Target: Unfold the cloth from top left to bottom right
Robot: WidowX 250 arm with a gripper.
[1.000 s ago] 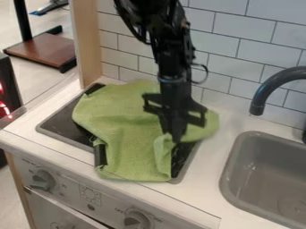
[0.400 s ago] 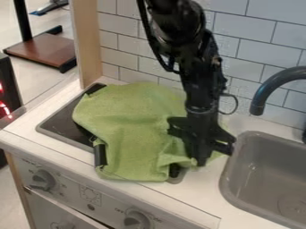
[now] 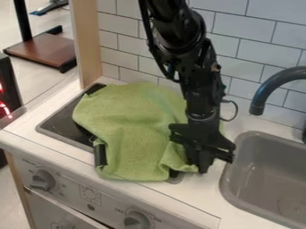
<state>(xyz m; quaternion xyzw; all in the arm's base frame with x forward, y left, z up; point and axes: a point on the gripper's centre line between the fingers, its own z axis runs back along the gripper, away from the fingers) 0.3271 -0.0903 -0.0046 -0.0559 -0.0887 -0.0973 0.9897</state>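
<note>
Soft, matte green cloth of irregular outline, spread with shallow creases over the flat black stove top with its thin grey rim, the lower right corner bunched into small, rounded folds. At that corner, pointing down beside the cloth, between stove top and sink: the black two-finger end effector, borne by a glossy black jointed robot arm entering from the top edge. Impossible to tell how far open, or whether gripping any cloth. Beneath, a smooth white table; short black piece at the cloth's lower left edge. At right, a rounded rectangular sink of smooth grey material, with a dark, hooked, tubular tap above. Behind, glossy white rectangular tiles with dark joints, and a pale wooden upright. On the front panel, round grey knobs.
</note>
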